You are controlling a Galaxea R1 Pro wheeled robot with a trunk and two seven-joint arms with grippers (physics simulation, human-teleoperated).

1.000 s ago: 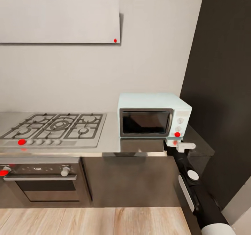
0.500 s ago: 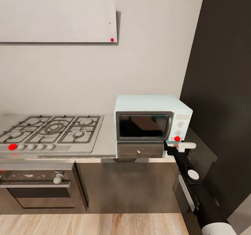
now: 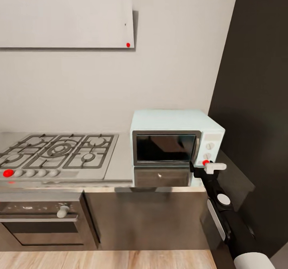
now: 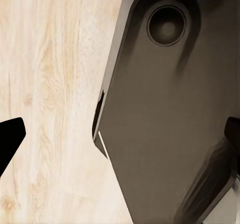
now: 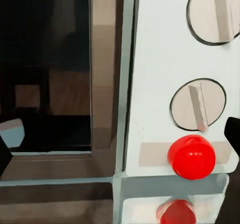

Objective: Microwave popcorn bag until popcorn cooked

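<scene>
The pale mint-blue microwave point(image 3: 176, 119) stands on the glossy grey countertop point(image 3: 120, 169) with its dark glass door point(image 3: 165, 147) shut. My right gripper point(image 3: 201, 167) is at the microwave's lower right corner, just below the red dot point(image 3: 206, 162) under the knobs. Seen from the right wrist, the right gripper point(image 5: 120, 144) is open, and between its fingers lie the door's steel edge point(image 5: 106, 79), a knob point(image 5: 196, 105) and the red dot point(image 5: 191, 156). My left gripper point(image 4: 120, 139) hangs open over the floor. The popcorn bag is out of view.
A steel gas hob point(image 3: 56, 153) with black grates lies left of the microwave, above a built-in dark oven point(image 3: 40, 221). A dark wall panel point(image 3: 256, 101) rises close on the right. In the left wrist view, the robot's dark base point(image 4: 170, 109) sits on the wooden floor point(image 4: 50, 84).
The camera has moved closer and to the right, so the hob slid left in the picture. My right gripper now sits nearer the microwave's red dot.
</scene>
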